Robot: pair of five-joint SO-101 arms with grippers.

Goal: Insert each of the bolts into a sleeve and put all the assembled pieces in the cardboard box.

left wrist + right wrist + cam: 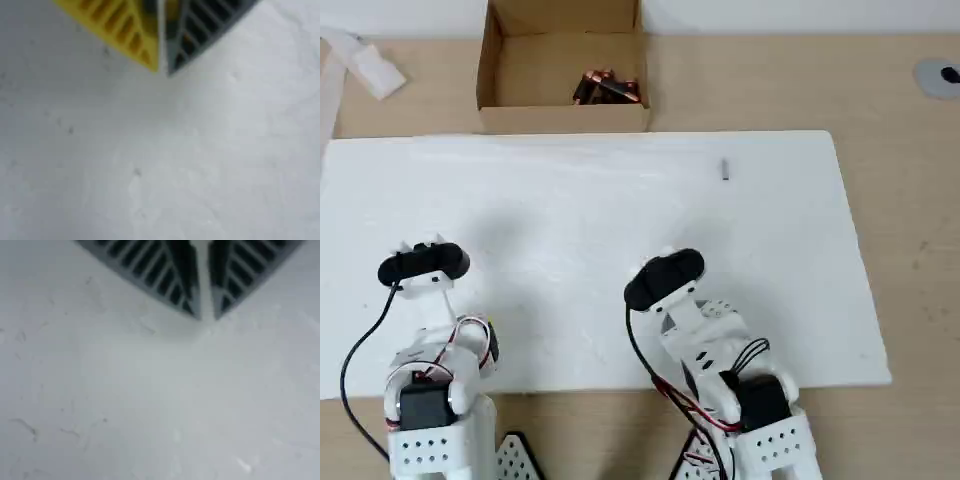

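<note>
In the high view, a white rectangular sheet (570, 210) is spread over the pale wooden worktop (905, 200), most of it bare. An open brown cardboard box (550, 120) is set just past its far edge, with copper-and-black assembled pieces (608, 88) clustered inside. A small dark grey cylindrical piece (725, 169) lies alone near that edge. One white arm (425, 275) and a second arm (670, 285) are folded back at the near edge.

In the left wrist view, the left end effector (162, 67) is held close over the sheet, its yellow and grey fingers pressed together.

In the right wrist view, the right end effector (206, 315) is likewise pressed together, both fingers grey.
</note>
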